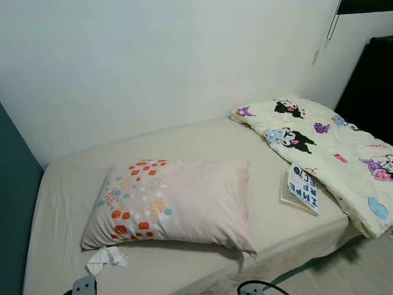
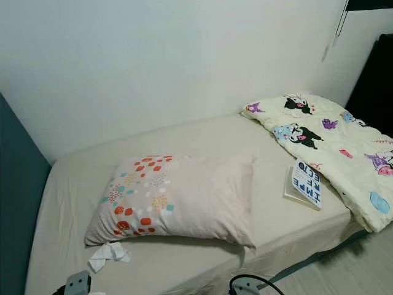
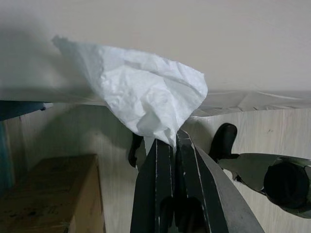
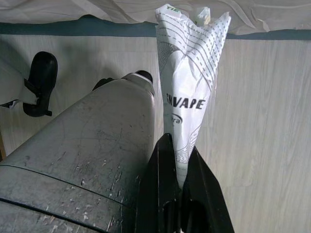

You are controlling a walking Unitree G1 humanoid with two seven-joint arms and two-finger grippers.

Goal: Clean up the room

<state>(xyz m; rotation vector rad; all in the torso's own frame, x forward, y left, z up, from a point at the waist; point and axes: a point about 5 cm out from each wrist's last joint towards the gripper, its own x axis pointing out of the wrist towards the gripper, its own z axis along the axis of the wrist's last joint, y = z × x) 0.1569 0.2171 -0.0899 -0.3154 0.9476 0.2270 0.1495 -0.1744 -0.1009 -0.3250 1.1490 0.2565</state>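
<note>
The left gripper (image 3: pixel 167 143) is closed on a crumpled white tissue (image 3: pixel 141 94), which is pinched between the fingers (image 3: pixel 158 179) and fans out beyond their tips. A wooden floor (image 3: pixel 116 145) and a cardboard box (image 3: pixel 48 194) are seen below it.

The right gripper (image 4: pixel 177 160) is clamped on a folded white printed wrapper (image 4: pixel 187 82), which stands straight out from the fingertips over the floor.

In the head views, a bed (image 1: pixel 202 138) is seen against a white wall (image 1: pixel 153 55). A pillow (image 1: pixel 172 203) with coloured dots lies at the centre. A second crumpled tissue (image 1: pixel 105 258) lies on the sheet at 7 o'clock from the pillow, just beside its corner. A book (image 1: pixel 302 189) lies at 3 o'clock from the pillow, touching the edge of a cartoon-print quilt (image 1: pixel 331 147) that is spread at the 2 o'clock end of the bed.
</note>
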